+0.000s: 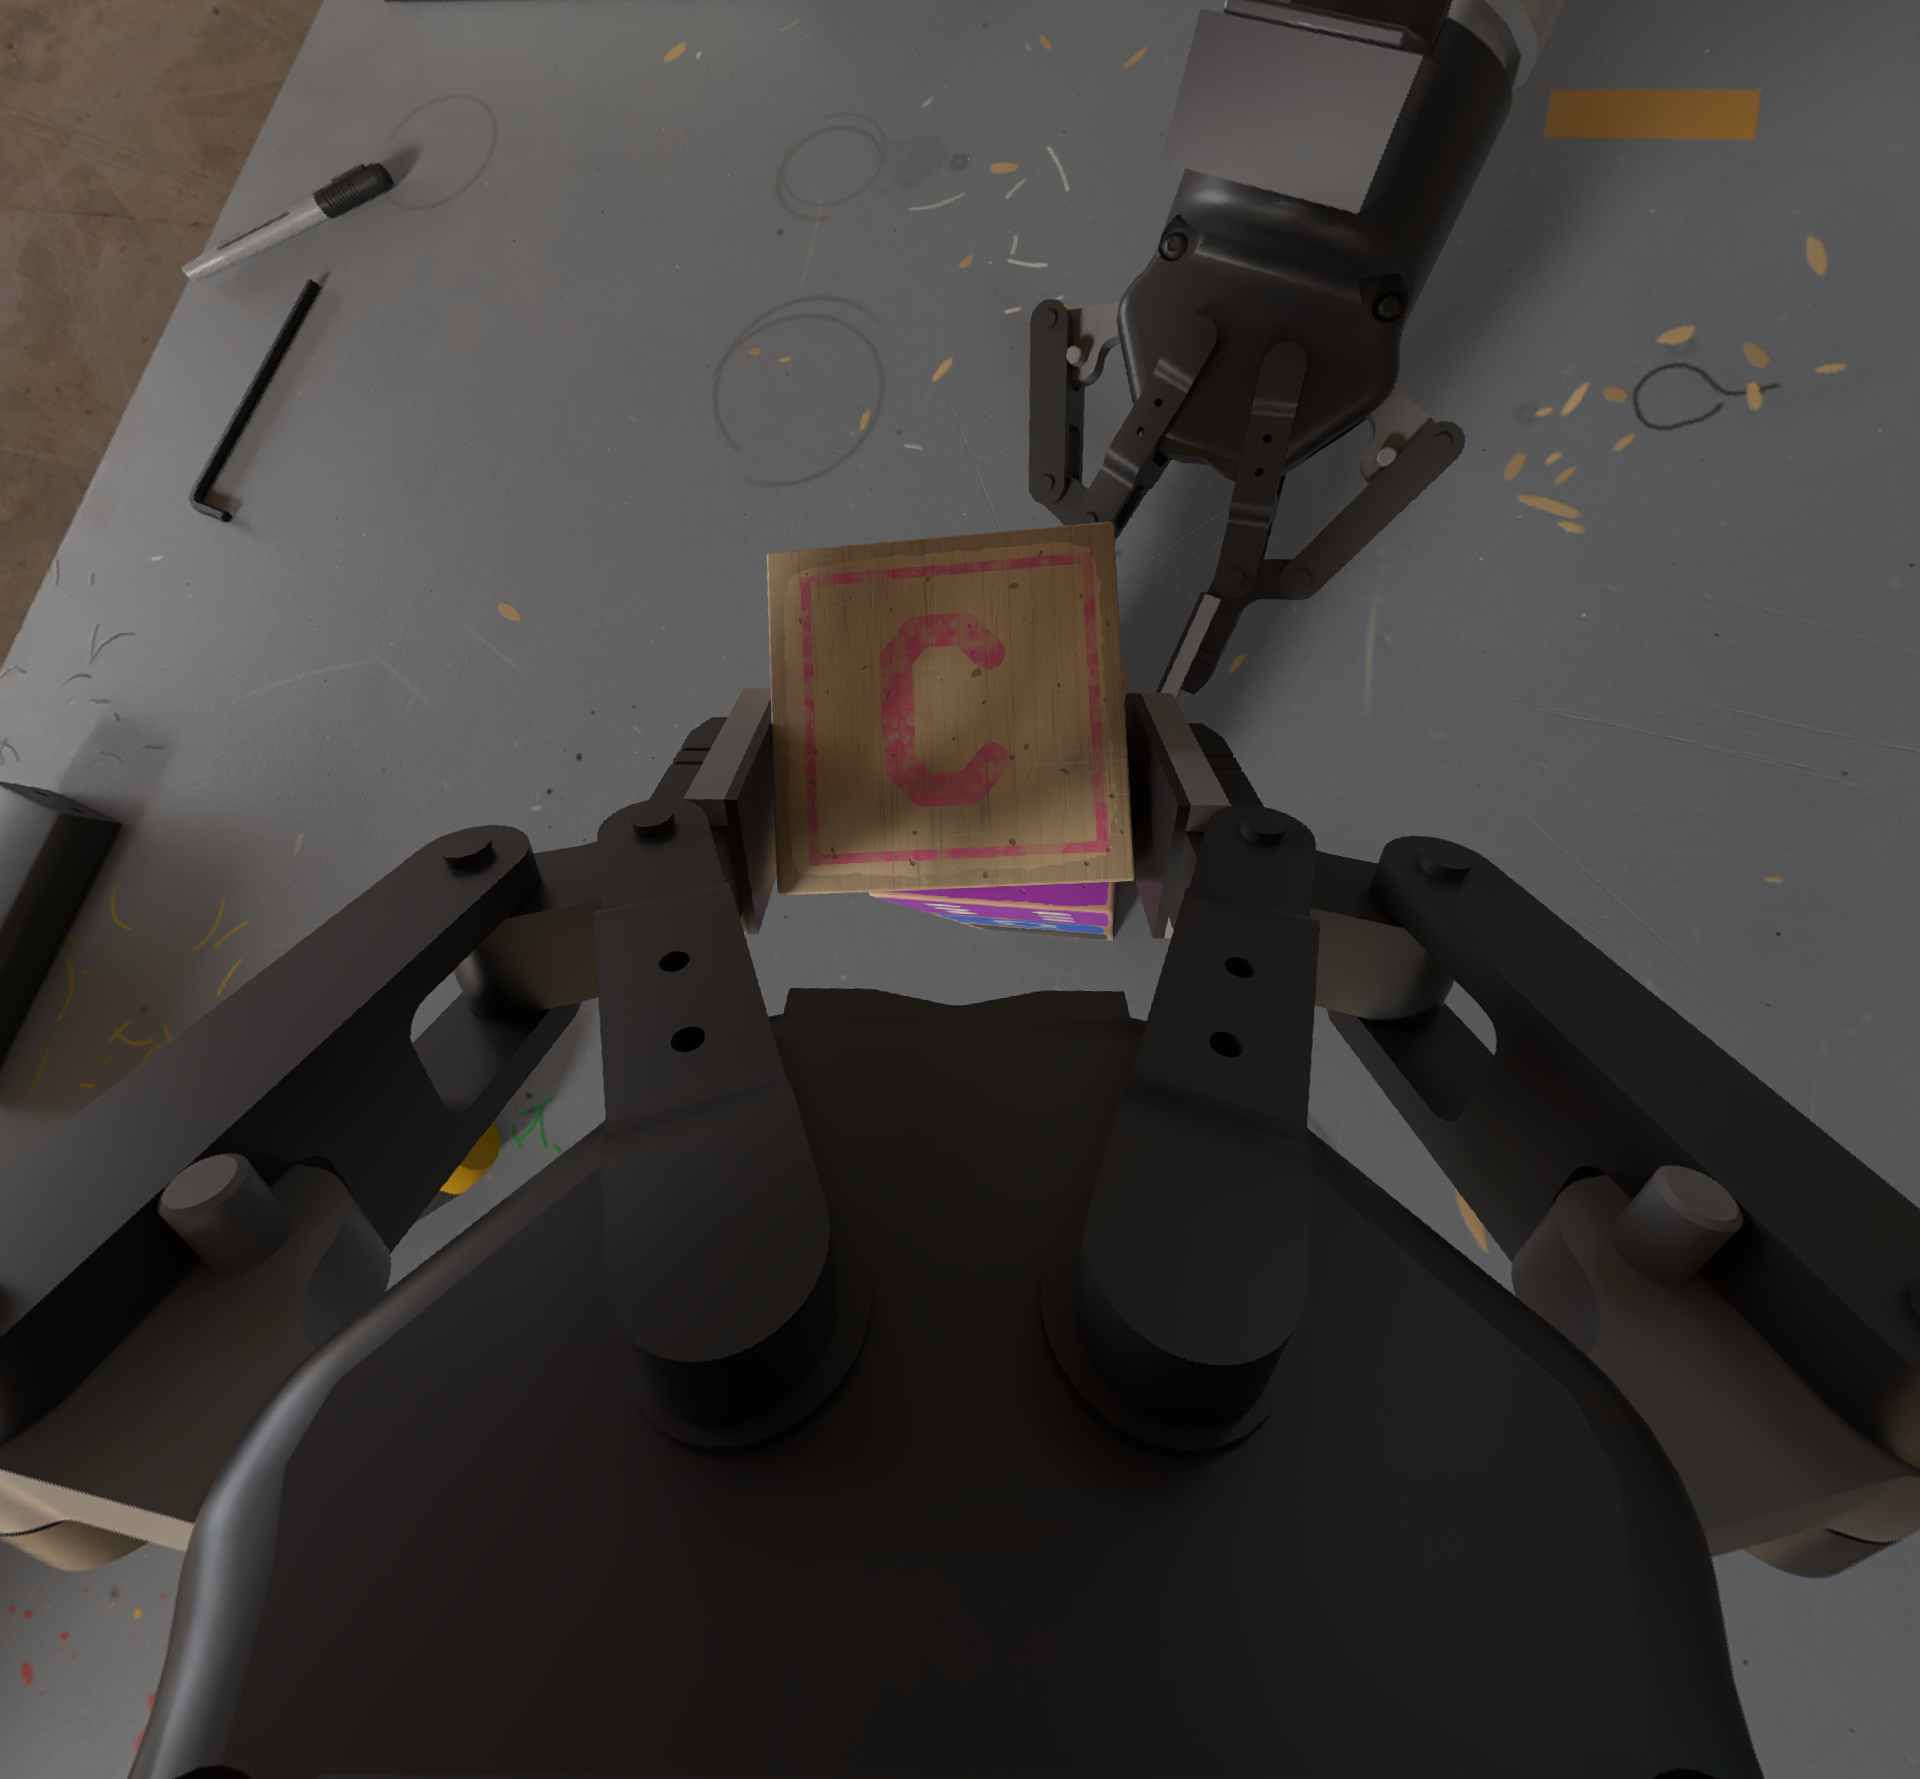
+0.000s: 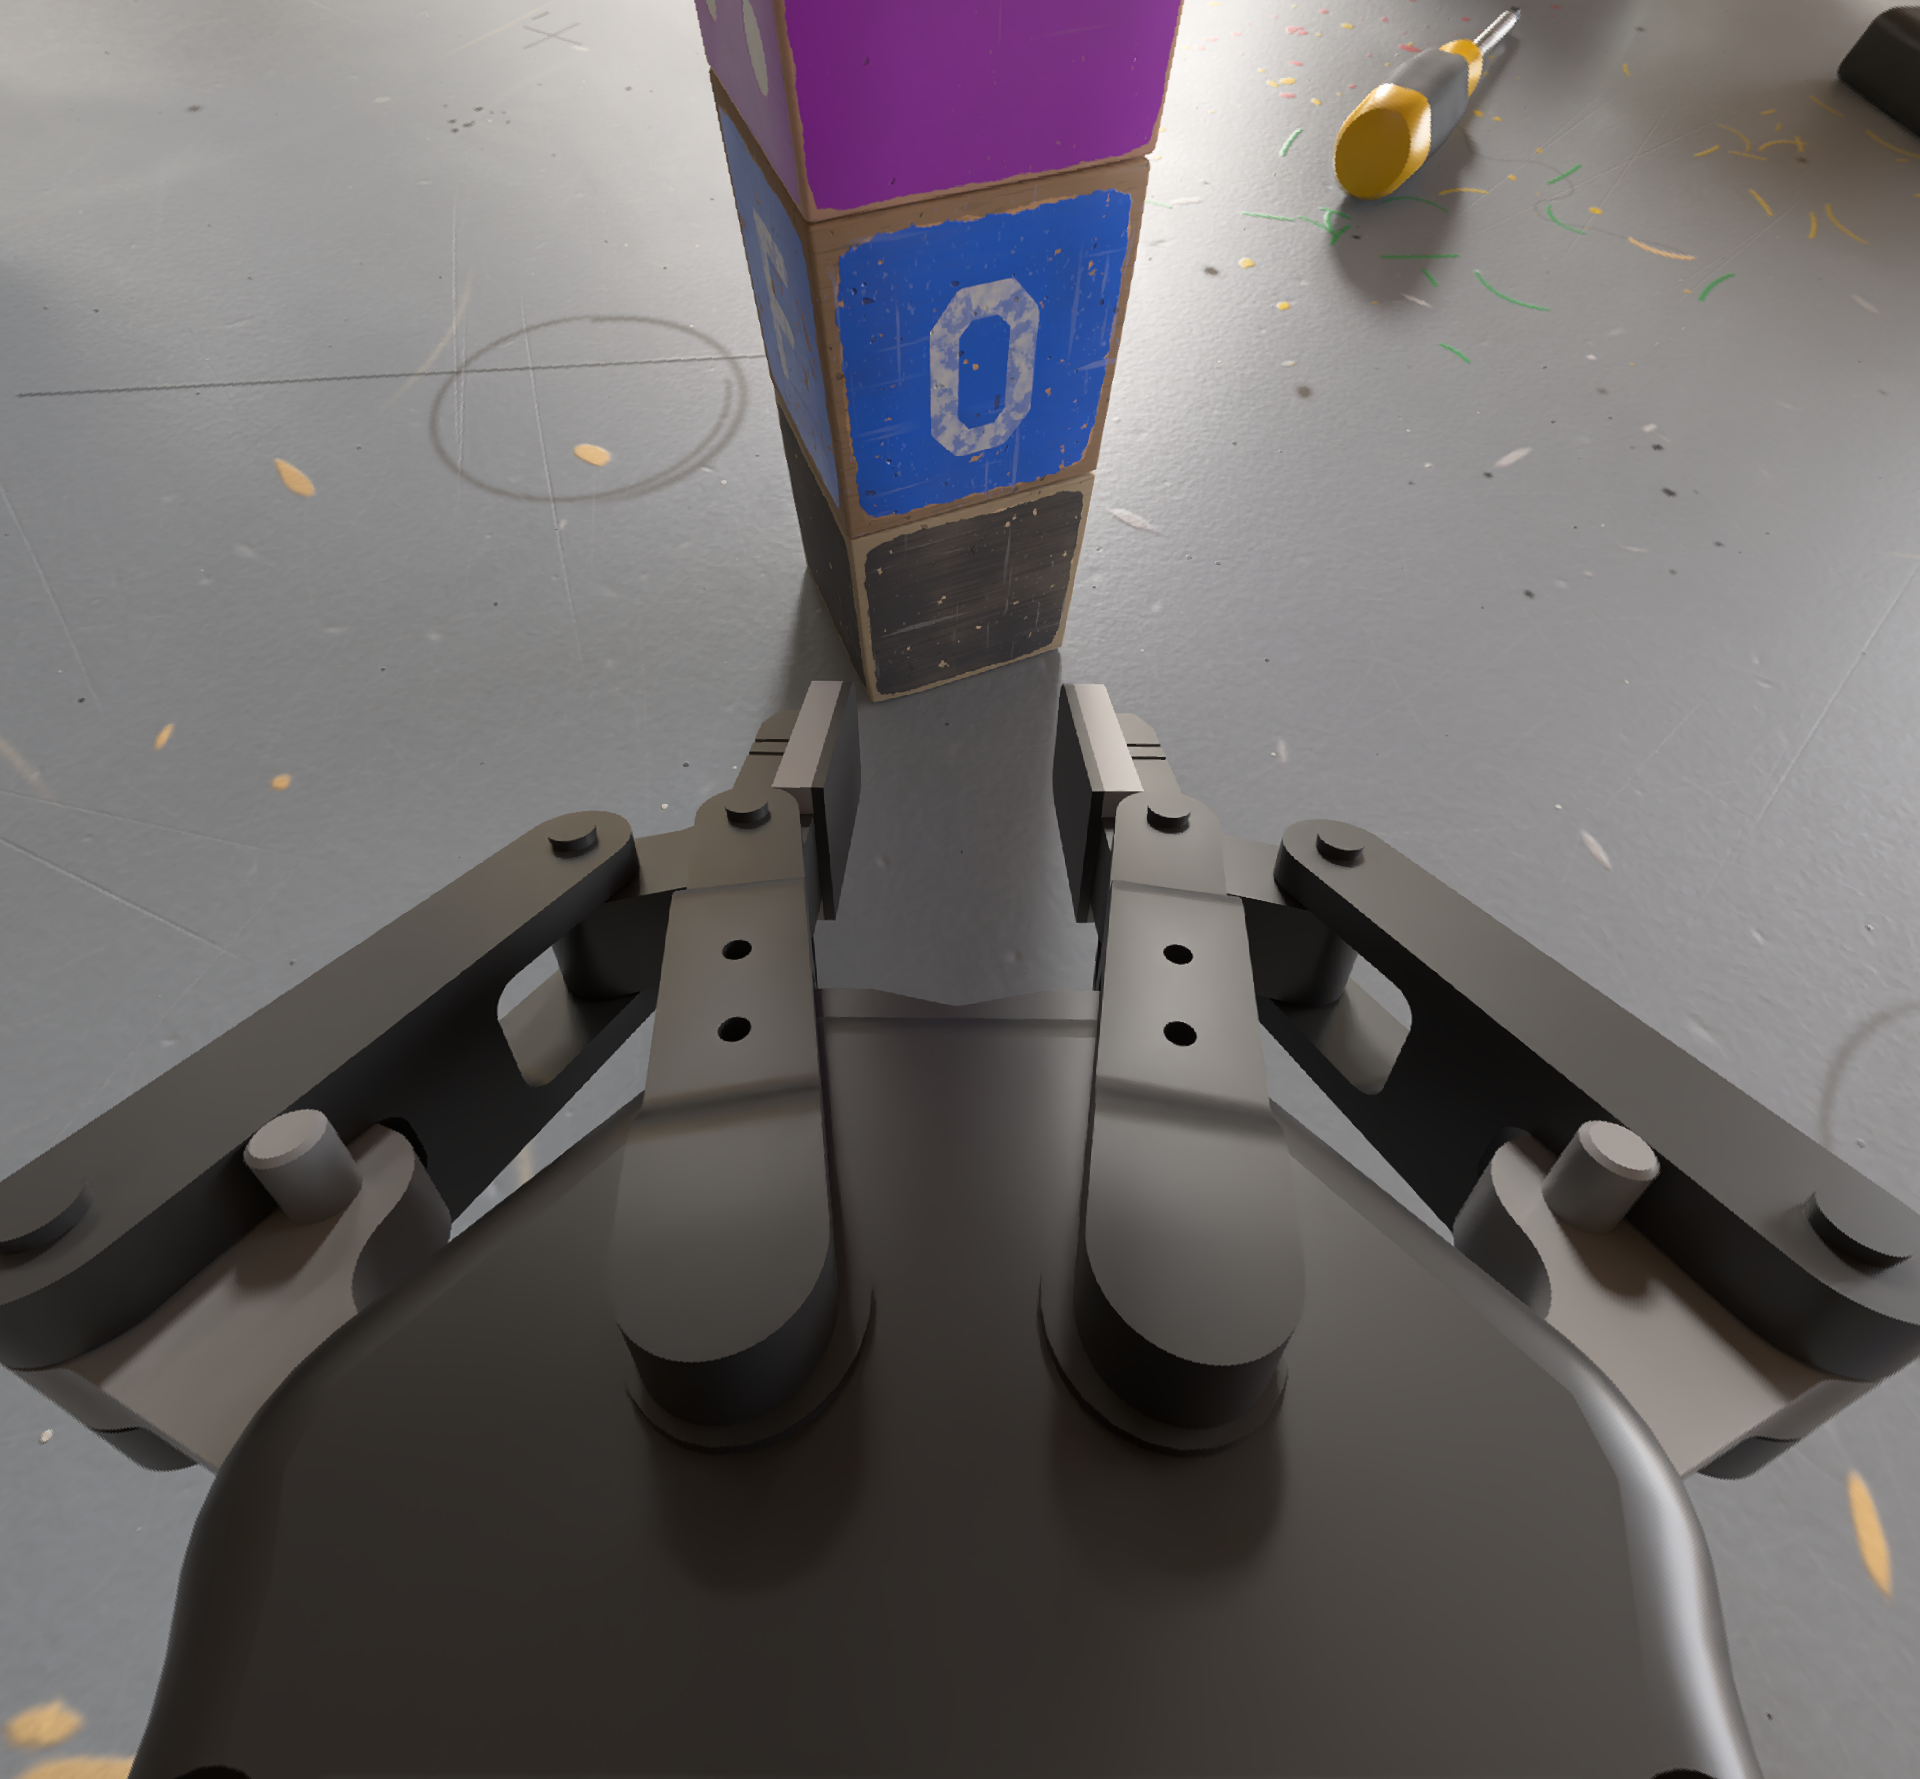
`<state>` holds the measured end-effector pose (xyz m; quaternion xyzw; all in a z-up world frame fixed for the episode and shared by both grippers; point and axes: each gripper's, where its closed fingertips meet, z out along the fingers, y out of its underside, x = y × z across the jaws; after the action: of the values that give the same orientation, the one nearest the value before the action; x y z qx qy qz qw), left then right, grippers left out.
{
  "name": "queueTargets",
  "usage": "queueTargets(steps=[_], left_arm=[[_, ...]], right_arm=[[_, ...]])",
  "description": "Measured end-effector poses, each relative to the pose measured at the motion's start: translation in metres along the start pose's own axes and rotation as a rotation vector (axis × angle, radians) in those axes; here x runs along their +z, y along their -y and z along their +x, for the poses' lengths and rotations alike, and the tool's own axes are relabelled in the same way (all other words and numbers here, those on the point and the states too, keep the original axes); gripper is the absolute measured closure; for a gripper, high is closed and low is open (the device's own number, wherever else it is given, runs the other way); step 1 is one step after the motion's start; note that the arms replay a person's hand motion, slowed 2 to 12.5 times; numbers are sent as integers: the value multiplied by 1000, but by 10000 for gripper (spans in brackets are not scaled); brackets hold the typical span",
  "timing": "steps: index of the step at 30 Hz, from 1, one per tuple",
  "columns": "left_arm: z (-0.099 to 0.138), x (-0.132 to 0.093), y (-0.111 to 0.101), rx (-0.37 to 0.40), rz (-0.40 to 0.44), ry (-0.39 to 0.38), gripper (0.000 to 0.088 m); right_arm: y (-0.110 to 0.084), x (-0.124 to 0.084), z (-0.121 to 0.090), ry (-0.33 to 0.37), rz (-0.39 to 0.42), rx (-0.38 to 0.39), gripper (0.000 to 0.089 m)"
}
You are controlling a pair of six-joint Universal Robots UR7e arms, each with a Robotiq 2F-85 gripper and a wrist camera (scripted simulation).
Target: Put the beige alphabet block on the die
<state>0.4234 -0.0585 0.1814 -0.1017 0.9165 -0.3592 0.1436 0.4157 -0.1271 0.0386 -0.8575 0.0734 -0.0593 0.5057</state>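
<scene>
- Your beige alphabet block (image 1: 948,711), with a pink letter in a pink frame on its top face, sits between the fingers of the left gripper (image 1: 951,794), directly above the purple die (image 1: 1023,908); only a sliver of the die peeks out below its near edge.
- You cannot tell from these views whether the block rests on the die or hangs just over it.
- The left gripper's pads (image 1: 750,773) press the block's two opposite sides, so it has the block clamped.
- In your right wrist view the die (image 2: 966,36) tops a stack: beneath it is a blue letter block (image 2: 982,358), then a black block (image 2: 966,586) on the grey table (image 2: 312,638).
- Your right gripper (image 2: 956,773) is parted about a block's width and holds nothing, its tips low by the stack's base.
- Further out lie a yellow-handled screwdriver (image 2: 1413,108), a marker (image 1: 291,217) and a hex key (image 1: 255,399).
</scene>
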Motion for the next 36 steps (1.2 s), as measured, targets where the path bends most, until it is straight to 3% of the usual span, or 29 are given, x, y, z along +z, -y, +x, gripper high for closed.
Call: queueTargets(steps=[36], left_arm=[[3, 1, 0, 51, 2, 3, 329]], right_arm=[[0, 0, 0, -2, -1, -3, 549]])
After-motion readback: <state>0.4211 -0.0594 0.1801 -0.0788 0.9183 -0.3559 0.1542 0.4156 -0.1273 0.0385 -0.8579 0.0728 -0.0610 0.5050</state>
